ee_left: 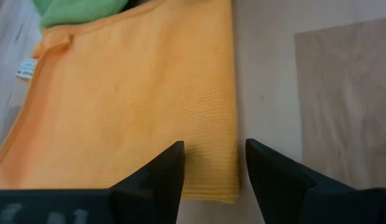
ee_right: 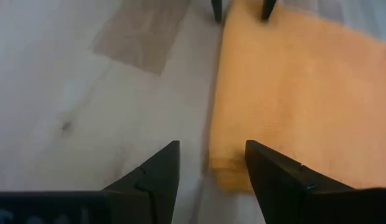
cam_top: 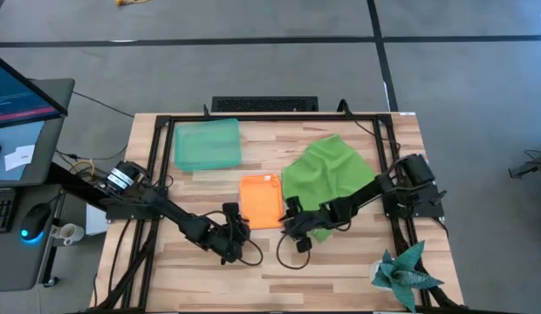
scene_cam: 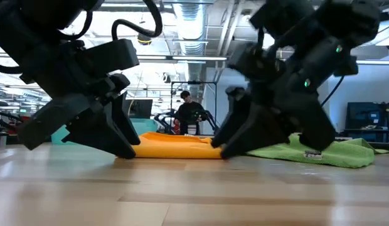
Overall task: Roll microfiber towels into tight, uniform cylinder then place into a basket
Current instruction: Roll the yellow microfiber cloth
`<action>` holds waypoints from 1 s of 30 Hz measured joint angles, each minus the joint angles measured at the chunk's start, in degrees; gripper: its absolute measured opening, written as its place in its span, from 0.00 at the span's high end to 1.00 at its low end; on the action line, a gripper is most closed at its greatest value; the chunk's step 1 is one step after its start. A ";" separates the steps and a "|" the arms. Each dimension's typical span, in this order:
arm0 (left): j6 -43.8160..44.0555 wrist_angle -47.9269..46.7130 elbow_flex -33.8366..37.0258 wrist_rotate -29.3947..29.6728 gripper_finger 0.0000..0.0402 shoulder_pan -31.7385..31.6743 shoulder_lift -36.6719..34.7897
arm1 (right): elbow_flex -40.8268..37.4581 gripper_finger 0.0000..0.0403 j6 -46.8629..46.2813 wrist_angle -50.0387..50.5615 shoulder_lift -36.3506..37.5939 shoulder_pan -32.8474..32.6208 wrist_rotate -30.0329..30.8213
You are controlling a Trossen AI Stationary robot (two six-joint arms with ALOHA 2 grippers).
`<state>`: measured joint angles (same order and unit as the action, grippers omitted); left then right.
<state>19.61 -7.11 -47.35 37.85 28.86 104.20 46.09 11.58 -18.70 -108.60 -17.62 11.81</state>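
Observation:
The orange towel (cam_top: 262, 201) lies folded flat on the table, its far right part against the crumpled lime green towel (cam_top: 327, 174). My left gripper (ee_left: 213, 155) is open and low over the orange towel's near left corner (ee_left: 227, 186). One finger stands over the cloth, the other over bare wood. My right gripper (ee_right: 208, 158) is open astride the near right corner (ee_right: 221, 171). In the low view both grippers, left (scene_cam: 128, 150) and right (scene_cam: 223, 150), reach down to the table at the towel's two ends. The teal basket (cam_top: 207, 144) sits at the far left. My left gripper slants down over the orange towel's near left corner; whether its fingertips (ee_left: 171, 165) touch the cloth I cannot tell. My right gripper slants down over the near right corner; whether its fingertips (ee_right: 261, 165) touch the cloth I cannot tell.
A spiky teal star-shaped object (cam_top: 406, 272) lies at the table's near right corner. A black frame (cam_top: 157, 166) runs along the table's sides. Bare wood stretches along the near edge in front of both grippers. A person stands in the room beyond the table.

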 joint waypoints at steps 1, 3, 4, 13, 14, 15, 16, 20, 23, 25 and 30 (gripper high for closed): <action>0.68 -0.32 0.00 0.02 0.60 -0.13 -0.02 | 0.15 0.49 -0.38 -0.21 -0.59 0.53 -0.20; 1.16 -0.62 0.00 -0.43 0.61 -0.56 -0.08 | 0.23 0.49 -1.92 -0.52 -1.06 1.43 -0.49; 1.24 -0.65 0.00 -1.13 0.62 -0.83 -0.13 | 0.23 0.49 -2.72 -0.39 -1.06 1.83 -0.99; 4.36 -1.05 0.50 -7.39 0.73 -3.36 -0.25 | 0.23 0.57 -8.53 0.43 -1.13 3.87 -5.06; 4.49 -1.00 0.50 -7.90 0.75 -3.39 -0.24 | 0.23 0.60 -8.85 0.82 -1.13 4.15 -5.86; 4.49 -0.92 0.50 -8.39 0.77 -3.41 -0.24 | 0.24 0.63 -9.36 1.01 -1.17 4.41 -6.57; 4.49 -0.83 0.52 -8.85 0.80 -3.41 -0.22 | 0.23 0.67 -9.79 1.05 -1.17 4.68 -7.23; 5.58 -0.79 0.52 -11.31 0.90 -3.53 -0.24 | 0.18 0.86 -10.08 1.34 -0.80 5.50 -10.98; 7.52 -1.10 0.27 -12.58 0.97 -3.59 -0.24 | 0.13 0.97 -10.32 2.46 0.06 5.88 -14.65; 8.69 -1.27 -0.08 -13.72 0.99 -3.63 -0.44 | 0.09 0.96 -11.88 3.42 0.87 5.80 -17.17; 12.38 -1.52 -1.79 -21.67 0.97 -3.69 -2.60 | 0.01 0.95 -15.44 4.04 2.58 5.48 -23.39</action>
<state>31.99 -8.63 -49.14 16.17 25.17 101.60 46.10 -3.85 -14.66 -106.02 -12.15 -11.58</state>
